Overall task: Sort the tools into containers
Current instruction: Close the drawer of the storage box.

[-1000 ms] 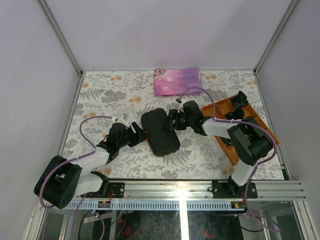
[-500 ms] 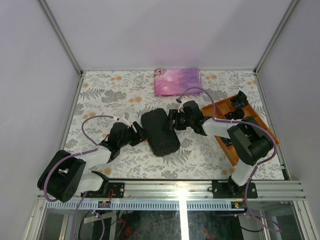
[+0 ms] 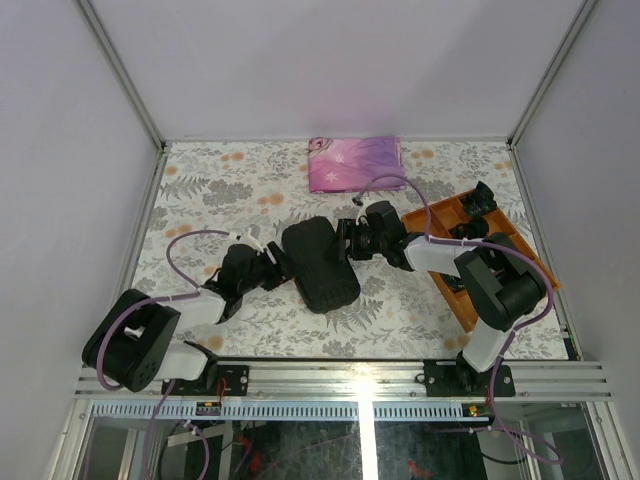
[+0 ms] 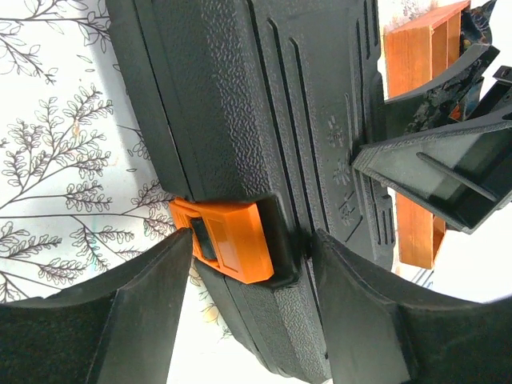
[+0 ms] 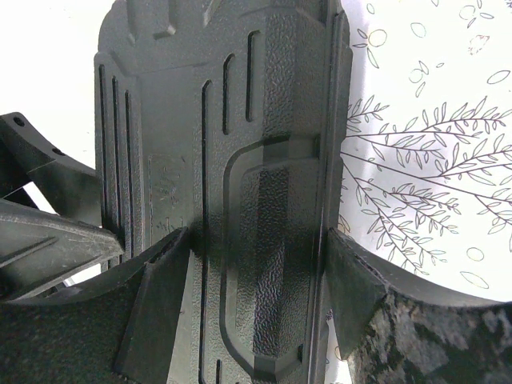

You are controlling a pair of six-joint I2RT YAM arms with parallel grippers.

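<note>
The black tool case [image 3: 322,265] lies closed in the middle of the table, with an orange latch [image 4: 228,240] on its left edge. My left gripper [image 3: 281,262] is open, its jaws straddling that latch and the case rim [image 4: 254,240]. My right gripper [image 3: 346,243] is open astride the case's right edge, one finger on the lid and one at the rim [image 5: 258,240]. The case fills both wrist views [image 4: 240,96] [image 5: 264,144]. No pliers, screwdrivers or hammer show clearly.
An orange compartment tray [image 3: 447,283] stands at the right under my right arm, with dark items [image 3: 478,202] at its far end; it also shows in the left wrist view [image 4: 412,48]. A folded pink-purple cloth [image 3: 355,162] lies at the back.
My left arm's elbow has swung right and its gripper has edged closer to the case's left edge. The right arm and the case have not moved.
</note>
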